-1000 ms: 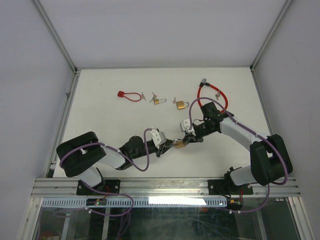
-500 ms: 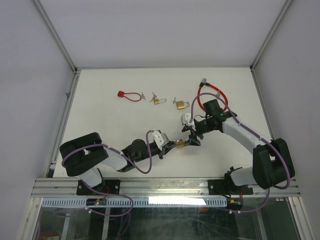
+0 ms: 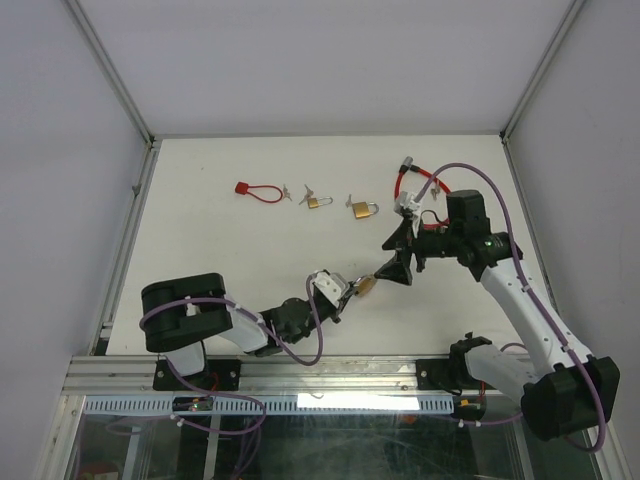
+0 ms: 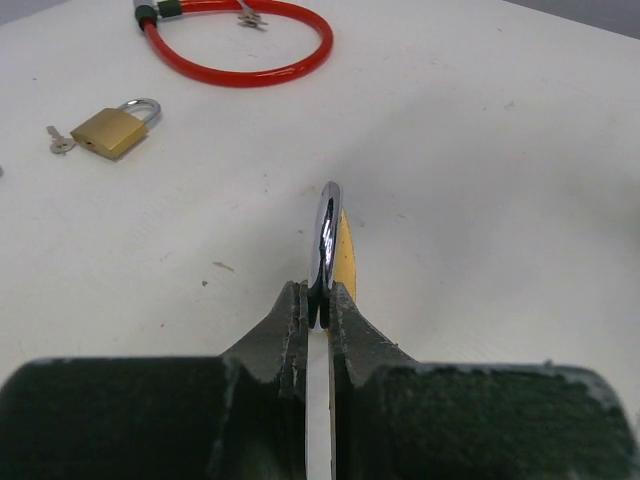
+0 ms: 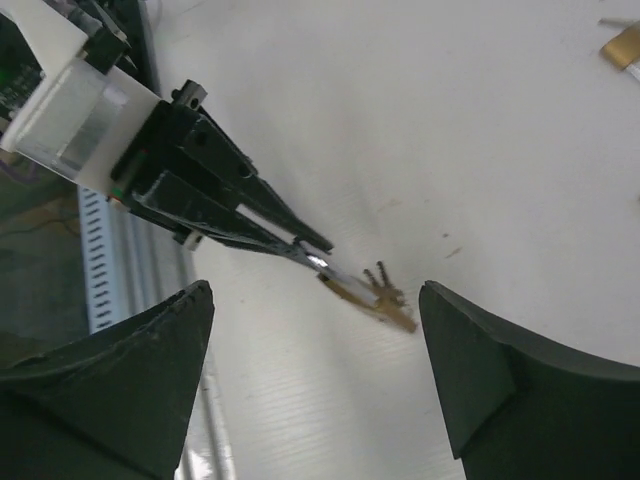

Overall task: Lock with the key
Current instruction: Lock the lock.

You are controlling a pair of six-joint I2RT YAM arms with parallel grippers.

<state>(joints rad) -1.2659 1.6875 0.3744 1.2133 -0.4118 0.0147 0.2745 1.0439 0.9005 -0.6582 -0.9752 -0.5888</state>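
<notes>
A small brass padlock (image 3: 366, 287) with a chrome shackle (image 4: 327, 235) hangs at the front middle of the table, just above it. My left gripper (image 3: 349, 293) is shut on that shackle; in the left wrist view the jaws pinch the shackle edge-on, and the brass body (image 4: 345, 262) shows behind it. My right gripper (image 3: 400, 256) is open, up and to the right of the padlock and apart from it. In the right wrist view the padlock (image 5: 350, 290) lies between my spread fingertips (image 5: 200, 300), with a key (image 5: 385, 285) sticking out of its body.
Two more brass padlocks (image 3: 313, 202) (image 3: 363, 209) with keys lie at the back middle. A small red cable lock (image 3: 258, 190) is at the back left. A larger red cable loop (image 3: 425, 190) lies just behind the right arm. The table's front rail (image 3: 330, 375) runs below the arms.
My right gripper has opened, let go at the padlock and drawn back up to the right. My left gripper has tightened on the shackle and shifted slightly right with the padlock.
</notes>
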